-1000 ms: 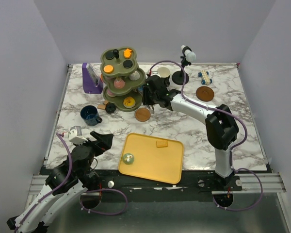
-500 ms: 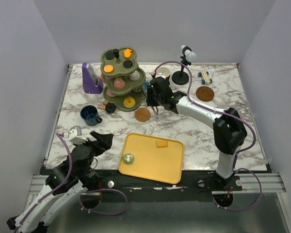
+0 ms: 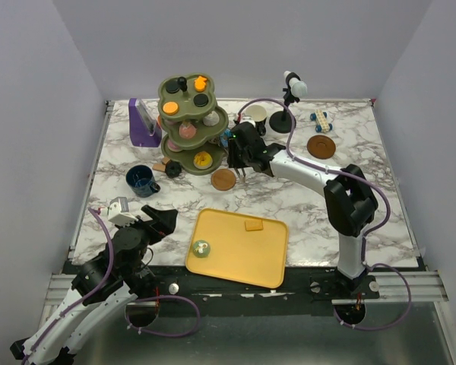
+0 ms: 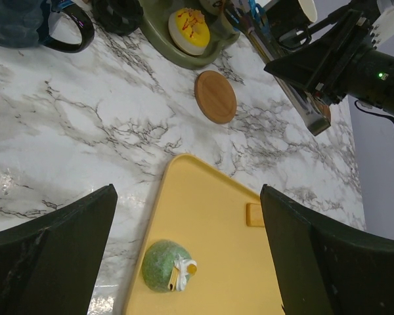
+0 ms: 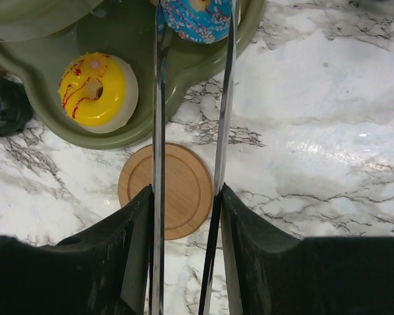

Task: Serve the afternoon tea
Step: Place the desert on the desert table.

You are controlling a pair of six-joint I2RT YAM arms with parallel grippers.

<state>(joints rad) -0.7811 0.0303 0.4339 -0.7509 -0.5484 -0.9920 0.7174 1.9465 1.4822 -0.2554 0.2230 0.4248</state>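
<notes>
Obs.: The right gripper (image 5: 186, 190) is partly closed on a pair of metal tongs (image 5: 159, 131), squeezing the blades nearly parallel. The tong tips flank the blue sprinkled doughnut (image 5: 196, 16) at the near-right lobe of the olive-green stand (image 3: 184, 99). The blades appear to touch both sides of it. Cannot tell whether it has left the tier floor, since the wrist view cuts it off.

The left gripper (image 4: 187, 190) is spread as wide as it goes and holds nothing. It hangs over the marble just left of the yellow tray (image 3: 251, 255).

Step (judged): take the blue doughnut off the lowest tier and carry it to the tray.

Method notes:
- Hold the squeeze even, because a toy doughnut pinched on its curved sides may pop out.
- Raise straight up until it clears the tier's raised rim, and only then draw it toward the near side.
- Stay off the yellow doughnut (image 5: 97, 92) just to the left on the same tier.
- Do not drag on the stand, which is tall and may tip.
- The path passes over the brown coaster (image 3: 223, 179).
- Set it down on bare tray, apart from the green cupcake (image 3: 201, 248) and the biscuit (image 3: 253, 225), and lower it fully before releasing.
</notes>
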